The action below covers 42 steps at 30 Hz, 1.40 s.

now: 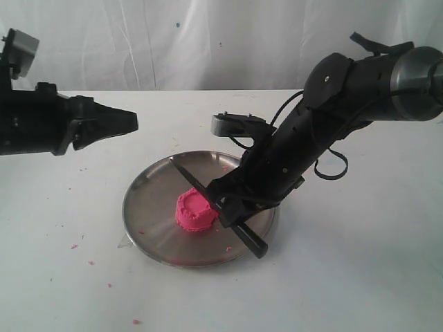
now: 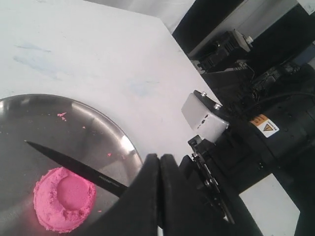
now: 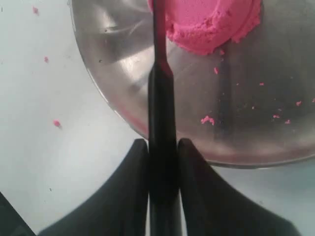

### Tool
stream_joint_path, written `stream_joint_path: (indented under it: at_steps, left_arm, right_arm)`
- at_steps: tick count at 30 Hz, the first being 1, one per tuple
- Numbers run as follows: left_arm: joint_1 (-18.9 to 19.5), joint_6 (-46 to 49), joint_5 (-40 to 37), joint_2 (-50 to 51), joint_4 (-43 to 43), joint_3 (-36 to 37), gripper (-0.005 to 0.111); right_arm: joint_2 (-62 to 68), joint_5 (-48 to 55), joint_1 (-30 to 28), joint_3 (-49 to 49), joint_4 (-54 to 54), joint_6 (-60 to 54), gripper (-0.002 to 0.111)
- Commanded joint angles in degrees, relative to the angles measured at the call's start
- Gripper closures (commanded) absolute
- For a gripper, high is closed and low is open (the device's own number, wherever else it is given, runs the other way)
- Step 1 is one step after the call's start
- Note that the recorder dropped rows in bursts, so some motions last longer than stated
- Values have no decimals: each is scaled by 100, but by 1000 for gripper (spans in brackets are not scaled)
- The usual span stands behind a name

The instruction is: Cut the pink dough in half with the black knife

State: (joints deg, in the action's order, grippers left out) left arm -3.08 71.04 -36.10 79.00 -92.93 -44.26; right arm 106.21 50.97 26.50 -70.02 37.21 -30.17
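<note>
Since the exterior view takes in the whole scene, it places everything best: the pink dough (image 1: 194,210) sits as one whole lump near the centre of the steel plate (image 1: 149,221), which rests on the white table (image 1: 360,277). Reaching down from the right, the right hand (image 1: 232,211) is clamped on the handle of the black knife (image 1: 196,182), whose blade slants up and to the left over the dough's far side. Whether the edge touches the dough cannot be told from here. Well off to the left and above the table, the left hand (image 1: 131,122) hangs with its fingers pressed together, carrying nothing.

From the left wrist view, those fingers (image 2: 152,196) meet tip to tip with no gap. Beyond them the black knife (image 2: 74,166) crosses the rim of the pink dough (image 2: 64,198), which shows a scalloped edge and a shallow hollow on top. No cut is visible, and small crumbs dot the steel plate (image 2: 106,130).

Through the right wrist view, the two fingers (image 3: 194,191) squeeze the handle of the black knife (image 3: 161,113) from both sides, and the blade runs along the edge of the pink dough (image 3: 209,24).

Judging by its crumbly surface, the dough looks soft and light, likely to yield under a slow press but to cling to the blade or slide on the smooth plate. The knife looks stiff and slim, and the grip on the handle seems right for it.
</note>
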Motion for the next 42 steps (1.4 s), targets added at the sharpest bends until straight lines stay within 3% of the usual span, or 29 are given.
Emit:
stream_joint_path:
  at_steps: [1, 13, 22, 30, 42]
  left_arm:
    - [-234, 100, 52, 446, -94, -292, 107]
    - [-646, 351, 170, 1300, -104, -694, 107]
    - [-653, 418, 347, 1840, -187, -990, 107]
    - [-653, -66, 0, 2549, -235, -1316, 107]
    - [-653, -57, -246, 3394, -534, -1666, 107]
  right_arm:
    - [144, -67, -31, -22, 60, -71, 108]
    - [316, -76, -31, -22, 76, -71, 108]
    - [316, -92, -31, -22, 52, -71, 108]
    - [316, -92, -31, -22, 52, -71, 108]
    - [316, -117, -31, -22, 52, -71, 108]
